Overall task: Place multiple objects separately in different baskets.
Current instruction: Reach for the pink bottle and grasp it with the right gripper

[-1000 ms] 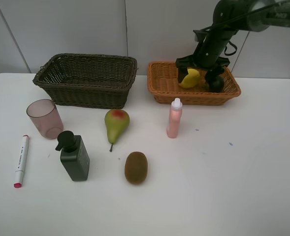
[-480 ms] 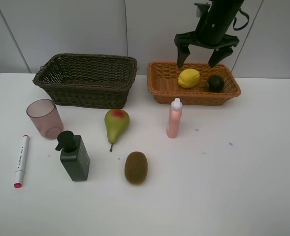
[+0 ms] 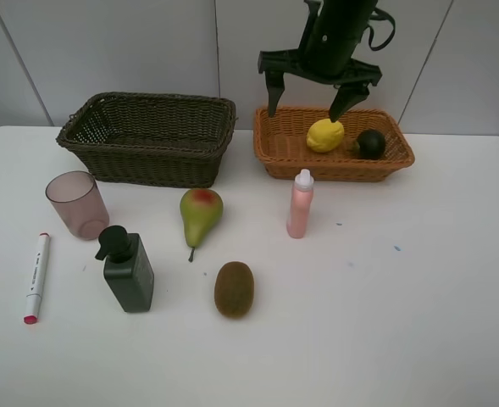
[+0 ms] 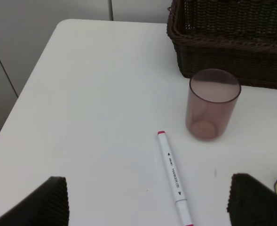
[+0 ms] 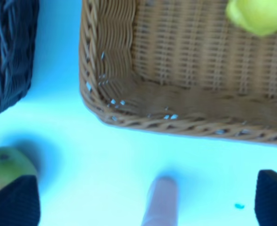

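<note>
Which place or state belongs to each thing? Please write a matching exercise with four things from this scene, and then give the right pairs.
Column one:
1. yellow lemon
2. white marker
3. brown kiwi
4. right gripper

Column two:
a. open and empty, in the air by the orange-tan basket
b. on the table, nearer the camera than the pear
c. inside the orange-tan basket
d. lying on the table near the mauve cup

Pairs: 1-c, 2-d, 3-b, 4-a

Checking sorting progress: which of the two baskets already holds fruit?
The shallower orange-tan basket, holding the lemon and dark green fruit; the dark brown basket shows none.
</note>
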